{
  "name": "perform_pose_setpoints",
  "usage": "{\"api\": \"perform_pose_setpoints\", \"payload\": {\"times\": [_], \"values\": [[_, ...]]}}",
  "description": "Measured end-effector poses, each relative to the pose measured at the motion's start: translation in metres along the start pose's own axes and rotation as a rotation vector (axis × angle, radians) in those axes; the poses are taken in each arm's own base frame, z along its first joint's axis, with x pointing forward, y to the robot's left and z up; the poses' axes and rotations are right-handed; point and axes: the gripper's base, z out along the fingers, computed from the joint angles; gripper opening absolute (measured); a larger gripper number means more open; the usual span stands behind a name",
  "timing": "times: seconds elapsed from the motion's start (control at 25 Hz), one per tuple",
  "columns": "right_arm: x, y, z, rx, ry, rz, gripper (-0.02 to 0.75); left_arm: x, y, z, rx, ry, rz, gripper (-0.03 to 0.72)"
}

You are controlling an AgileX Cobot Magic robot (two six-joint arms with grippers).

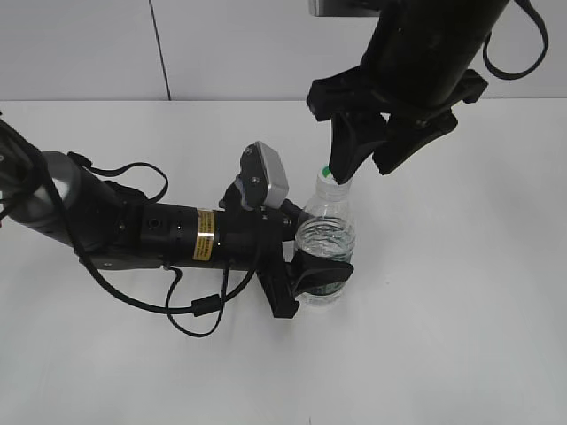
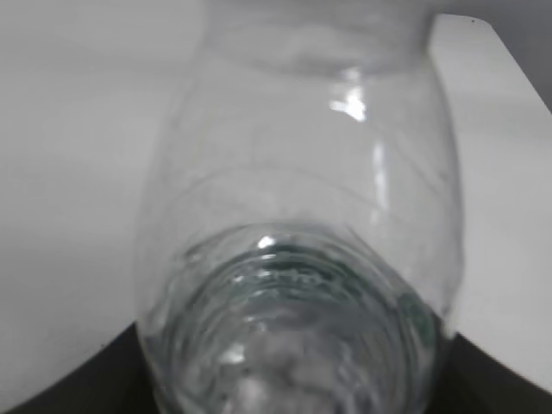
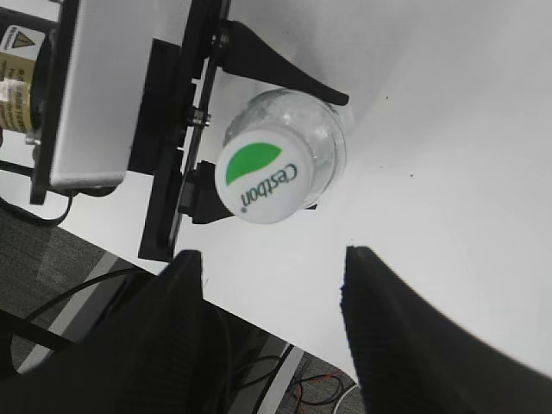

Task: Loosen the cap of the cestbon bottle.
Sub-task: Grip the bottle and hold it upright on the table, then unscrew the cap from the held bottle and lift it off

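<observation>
Left tool (image 1: 314, 266) clamps the cestbon bottle (image 1: 325, 235); right tool (image 1: 376, 152) gapes wide above the cap (image 3: 265, 182)

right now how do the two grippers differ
The left gripper lies low and level, shut on the bottle body; the right gripper hangs above with fingers apart, holding nothing. The left grips the bottle's sides; the right sits just over the cap, not closed on it. Both are black.

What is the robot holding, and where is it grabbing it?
The left gripper holds the cestbon bottle round its lower body. The right gripper is open, holding nothing.
</observation>
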Motion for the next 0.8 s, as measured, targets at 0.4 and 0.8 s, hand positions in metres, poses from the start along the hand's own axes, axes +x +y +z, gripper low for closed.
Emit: {"api": "perform_pose_setpoints", "payload": {"times": [0.4,0.8], "values": [[-0.017,0.002,0.007,-0.021,-0.01,0.02,0.399,0.0,0.0,0.0,-0.002,0.001,0.0,0.406],[-0.021,-0.001,0.022,-0.021,0.027,0.03,0.399,0.0,0.0,0.0,-0.002,0.002,0.0,0.406]]}}
